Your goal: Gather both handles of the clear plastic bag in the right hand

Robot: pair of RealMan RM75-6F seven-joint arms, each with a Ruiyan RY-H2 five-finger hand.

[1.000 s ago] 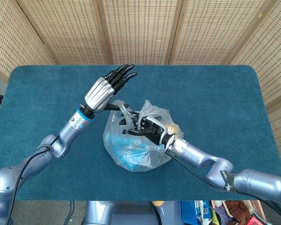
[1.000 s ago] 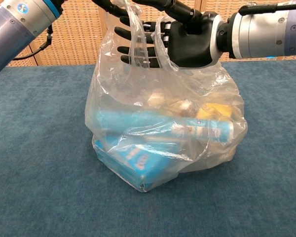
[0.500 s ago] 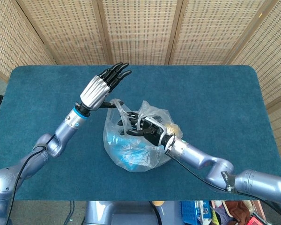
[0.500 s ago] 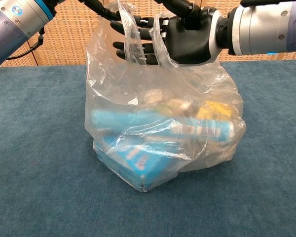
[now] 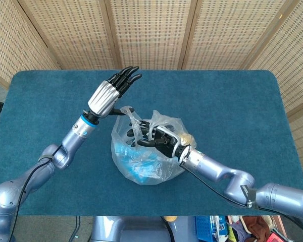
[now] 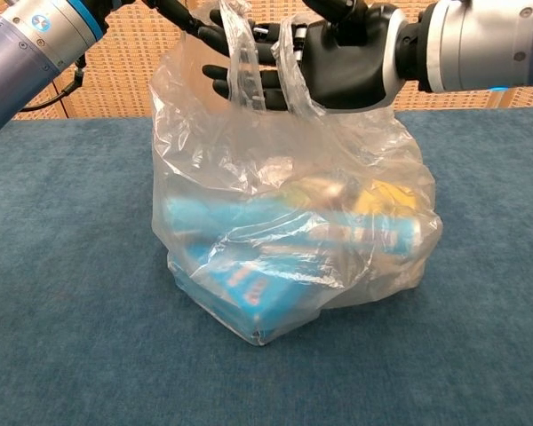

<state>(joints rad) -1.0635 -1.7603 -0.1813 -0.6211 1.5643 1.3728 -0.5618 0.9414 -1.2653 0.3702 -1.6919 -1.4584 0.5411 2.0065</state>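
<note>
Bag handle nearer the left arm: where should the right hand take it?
Take the left handle at its upright strip just above the bag mouth, reaching across from the right hand side; it stands beside the right handle, probably within the fingers' reach.

The left arm reaches in from the near left corner of the tabletop, forearm angled up and toward the far edge; the left hand (image 5: 110,93) is raised with its dark fingers (image 5: 125,76) extended and close together, pointing to the far edge, thumb turned down and inward. The right arm comes from the near right corner, forearm low; the right hand (image 5: 162,140) has its fingers (image 6: 240,73) curled through two plastic loops.
</note>
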